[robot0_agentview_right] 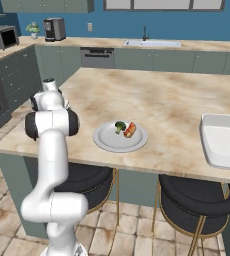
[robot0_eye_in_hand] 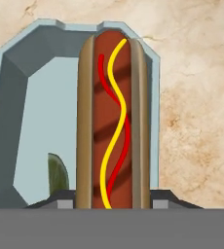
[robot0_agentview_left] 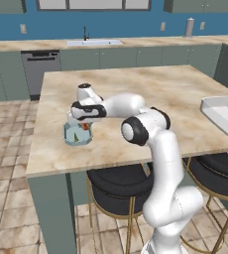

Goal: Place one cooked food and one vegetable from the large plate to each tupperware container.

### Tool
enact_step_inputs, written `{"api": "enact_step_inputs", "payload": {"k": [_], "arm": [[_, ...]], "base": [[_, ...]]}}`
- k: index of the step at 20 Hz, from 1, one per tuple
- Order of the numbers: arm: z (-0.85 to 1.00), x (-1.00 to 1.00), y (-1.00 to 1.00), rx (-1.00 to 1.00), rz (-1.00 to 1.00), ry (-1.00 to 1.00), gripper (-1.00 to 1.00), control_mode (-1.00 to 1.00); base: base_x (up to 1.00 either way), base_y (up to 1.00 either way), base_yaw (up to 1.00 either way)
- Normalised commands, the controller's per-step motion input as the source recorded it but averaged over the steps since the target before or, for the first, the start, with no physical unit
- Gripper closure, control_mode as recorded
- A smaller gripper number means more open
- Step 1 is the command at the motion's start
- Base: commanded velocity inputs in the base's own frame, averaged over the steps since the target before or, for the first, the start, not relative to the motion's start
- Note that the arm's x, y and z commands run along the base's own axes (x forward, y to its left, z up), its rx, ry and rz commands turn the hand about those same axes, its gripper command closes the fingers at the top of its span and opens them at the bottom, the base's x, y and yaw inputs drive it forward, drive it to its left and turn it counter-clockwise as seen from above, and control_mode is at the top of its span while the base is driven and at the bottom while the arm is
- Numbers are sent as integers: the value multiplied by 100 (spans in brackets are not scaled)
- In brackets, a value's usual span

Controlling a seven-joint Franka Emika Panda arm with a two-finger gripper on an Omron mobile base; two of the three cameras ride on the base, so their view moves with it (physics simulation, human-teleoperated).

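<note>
1. Hot dog [robot0_eye_in_hand: 113,121]: held lengthwise between the fingers [robot0_eye_in_hand: 65,203], hanging over the small teal tub [robot0_agentview_left: 77,135] at the near left part of the tabletop [robot0_agentview_left: 150,89]. Fingers pinch the bun at its sides, partly closed on it.
2. Handling, judged: light, soft bun that would squash under a hard squeeze; sauce lines on top could smear. Grip across the bun's flanks near the middle looks right; a gentle release low over the tub should do.
3. Teal tub: opaque, cut corners, thin walls, probably light enough to slide if bumped. A dark green vegetable piece [robot0_eye_in_hand: 58,175] already lies inside near one wall; in the left base view it shows green through the open top.
4. Large plate [robot0_agentview_right: 107,142]: near edge of the tabletop, to the right of the arm in the right base view, carrying a broccoli floret [robot0_agentview_right: 119,126] and a second hot dog [robot0_agentview_right: 130,130], touching or nearly so.
5. White container [robot0_agentview_right: 222,140]: far right, near edge, well apart from the plate, looks empty as far as can be seen.
6. In the way: nothing stands between tub and plate. Black stools [robot0_agentview_right: 192,195] sit below the tabletop edge, clear of the work.
</note>
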Motion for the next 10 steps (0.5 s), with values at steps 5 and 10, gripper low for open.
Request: {"api": "enact_step_inputs", "payload": {"k": [5,10], "arm": [[-33,-6,4,0,2,0,100,-100],[-36,-25,0,0,0,-10,100,-100]], "base": [[0,0,0],[0,0,0]]}}
